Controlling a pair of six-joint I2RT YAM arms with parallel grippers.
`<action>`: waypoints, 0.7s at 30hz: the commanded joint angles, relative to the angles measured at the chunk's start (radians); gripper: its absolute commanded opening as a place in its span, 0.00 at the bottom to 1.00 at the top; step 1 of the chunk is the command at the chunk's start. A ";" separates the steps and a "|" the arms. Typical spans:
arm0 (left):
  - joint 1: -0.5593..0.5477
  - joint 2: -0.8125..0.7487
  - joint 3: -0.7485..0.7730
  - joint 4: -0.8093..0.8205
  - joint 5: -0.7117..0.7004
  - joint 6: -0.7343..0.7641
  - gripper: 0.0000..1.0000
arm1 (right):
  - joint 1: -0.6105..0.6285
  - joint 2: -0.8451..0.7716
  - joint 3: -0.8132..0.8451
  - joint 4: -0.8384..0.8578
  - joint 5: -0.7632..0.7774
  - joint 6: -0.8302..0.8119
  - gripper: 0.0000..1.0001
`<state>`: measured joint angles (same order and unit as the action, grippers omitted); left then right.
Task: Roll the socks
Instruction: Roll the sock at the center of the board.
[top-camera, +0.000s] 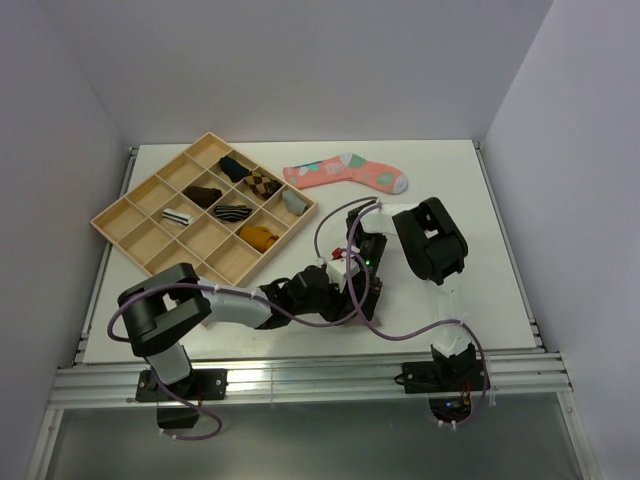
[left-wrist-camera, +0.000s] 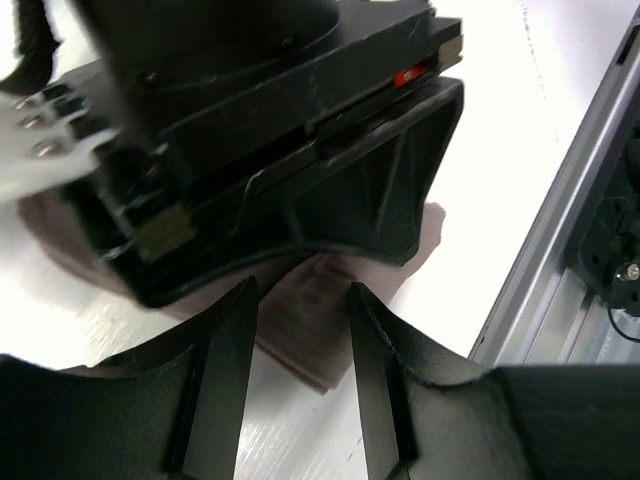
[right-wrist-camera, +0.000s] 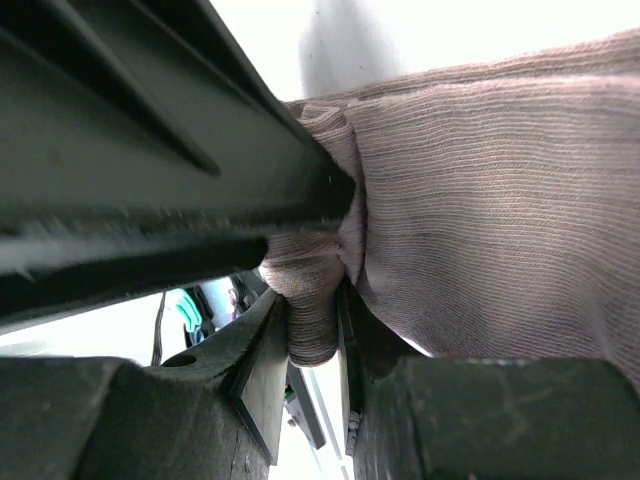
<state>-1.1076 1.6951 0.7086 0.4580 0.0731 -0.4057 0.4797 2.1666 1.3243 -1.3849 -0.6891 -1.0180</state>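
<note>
One taupe-brown knitted sock (right-wrist-camera: 480, 200) shows; it lies on the white table (top-camera: 450, 190) near the front edge, where the two black arms meet. In the top view the grippers cover it almost wholly. Its fabric is finely ribbed, soft and folded.

The right gripper (right-wrist-camera: 312, 330) pinches a thick fold of this sock between its two black plastic fingers (right-wrist-camera: 265, 370), the jaws drawn narrow on the cloth. A dark bar crosses the upper left of the right wrist view, touching the sock; I cannot tell which part it is.

The left gripper (left-wrist-camera: 300, 295) has its two ribbed black fingers (left-wrist-camera: 225, 380) apart, with a moderate gap. The sock's rounded end (left-wrist-camera: 295, 345) lies flat on the table beyond the gap; whether the fingertips touch it I cannot tell. The right gripper's blocky black body hangs just above.

Farther back lies one long coral-pink sock (top-camera: 345, 172) with teal and white patches, flat and L-shaped. To its left sits one pale wooden tray (top-camera: 152, 178), divided into square compartments, holding seven rolled sock bundles (top-camera: 260, 236), each in its own compartment. Two purple cables (top-camera: 400, 335) loop along the arms.
</note>
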 joint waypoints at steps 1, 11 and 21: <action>-0.008 0.021 0.046 0.022 0.056 0.034 0.47 | -0.009 0.029 0.024 0.067 0.054 -0.013 0.13; -0.008 0.040 0.068 0.016 0.103 0.048 0.48 | -0.009 0.033 0.023 0.073 0.059 -0.005 0.12; -0.009 -0.014 0.037 0.027 0.064 0.047 0.50 | -0.010 0.030 0.021 0.078 0.062 0.002 0.12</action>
<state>-1.1076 1.7279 0.7464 0.4507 0.1291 -0.3786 0.4778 2.1700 1.3243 -1.3903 -0.6735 -1.0077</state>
